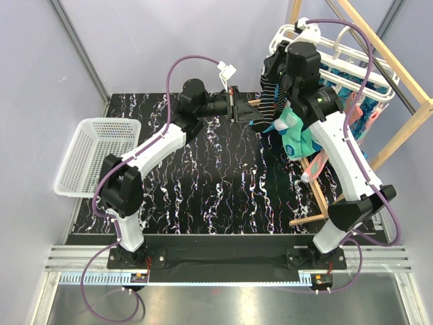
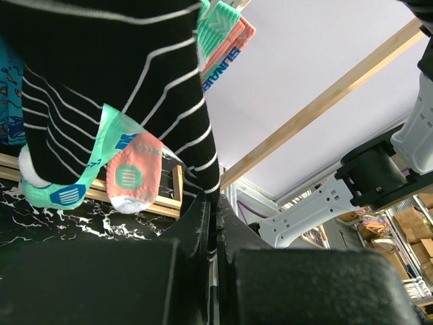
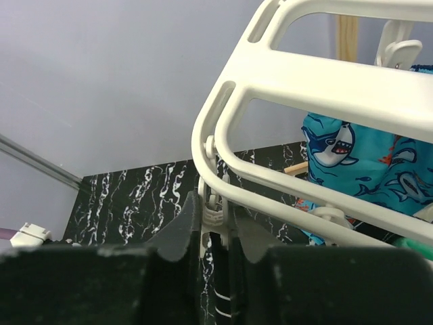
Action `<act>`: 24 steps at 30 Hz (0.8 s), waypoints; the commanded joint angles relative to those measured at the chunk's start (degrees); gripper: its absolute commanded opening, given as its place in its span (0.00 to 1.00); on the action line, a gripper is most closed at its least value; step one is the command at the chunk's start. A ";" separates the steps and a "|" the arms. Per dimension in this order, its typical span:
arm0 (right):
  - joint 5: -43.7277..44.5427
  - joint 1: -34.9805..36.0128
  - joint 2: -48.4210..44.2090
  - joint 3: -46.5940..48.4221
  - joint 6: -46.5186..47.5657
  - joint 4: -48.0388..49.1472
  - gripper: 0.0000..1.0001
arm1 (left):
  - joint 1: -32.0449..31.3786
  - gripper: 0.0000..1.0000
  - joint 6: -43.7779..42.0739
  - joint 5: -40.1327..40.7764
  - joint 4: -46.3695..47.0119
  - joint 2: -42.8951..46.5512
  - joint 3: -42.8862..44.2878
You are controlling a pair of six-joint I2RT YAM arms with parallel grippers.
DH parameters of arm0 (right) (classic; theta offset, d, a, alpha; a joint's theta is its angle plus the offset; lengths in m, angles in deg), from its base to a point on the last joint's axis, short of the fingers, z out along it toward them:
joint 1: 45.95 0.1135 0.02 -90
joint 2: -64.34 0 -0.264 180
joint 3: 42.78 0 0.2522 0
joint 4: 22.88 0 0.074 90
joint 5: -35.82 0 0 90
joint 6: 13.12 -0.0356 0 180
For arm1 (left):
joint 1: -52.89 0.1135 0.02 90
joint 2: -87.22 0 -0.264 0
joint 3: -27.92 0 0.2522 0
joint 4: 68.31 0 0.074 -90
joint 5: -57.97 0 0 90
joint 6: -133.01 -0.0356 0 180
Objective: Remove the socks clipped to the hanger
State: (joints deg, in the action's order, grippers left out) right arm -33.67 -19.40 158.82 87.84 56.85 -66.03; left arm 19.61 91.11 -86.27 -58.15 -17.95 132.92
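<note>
The white hanger (image 1: 318, 40) hangs from a wooden frame at the back right; its rim fills the right wrist view (image 3: 325, 81). A dark striped sock (image 2: 115, 81) hangs from it, also in the top view (image 1: 267, 105). My left gripper (image 2: 215, 206) is shut on the sock's lower end. My right gripper (image 3: 215, 217) is shut on a white clip (image 3: 211, 206) at the hanger's corner, above the striped sock. Mint-green (image 2: 64, 183), salmon-pink (image 2: 132, 172) and blue shark-print socks (image 3: 358, 162) hang beside it.
A white mesh basket (image 1: 91, 159) sits at the table's left edge. The light wooden frame (image 1: 396, 81) stands at the right, with a bar (image 2: 325, 95) crossing the left wrist view. The table (image 1: 203, 183) is black marble.
</note>
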 commanded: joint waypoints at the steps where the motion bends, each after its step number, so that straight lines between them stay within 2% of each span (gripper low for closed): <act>1: 0.67 -0.27 0.44 3.20 0.43 2.32 0.13 | 0.05 0.00 -0.02 -0.87 2.01 3.65 0.25; 3: 0.58 -0.27 0.36 3.11 0.26 2.14 0.00 | -0.03 0.00 -0.63 -0.61 1.22 3.56 0.69; 14: 0.41 -0.27 -0.34 2.59 0.34 1.96 0.00 | -0.03 0.00 -2.12 0.44 -0.89 4.35 0.52; 24: 1.02 -0.26 -1.31 1.80 0.61 1.44 0.00 | 1.98 0.00 -5.47 7.91 -5.98 10.68 -10.81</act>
State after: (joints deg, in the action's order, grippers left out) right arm -33.69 -19.40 159.48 88.45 56.91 -66.03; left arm 20.13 87.50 -82.36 -63.24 -11.63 124.16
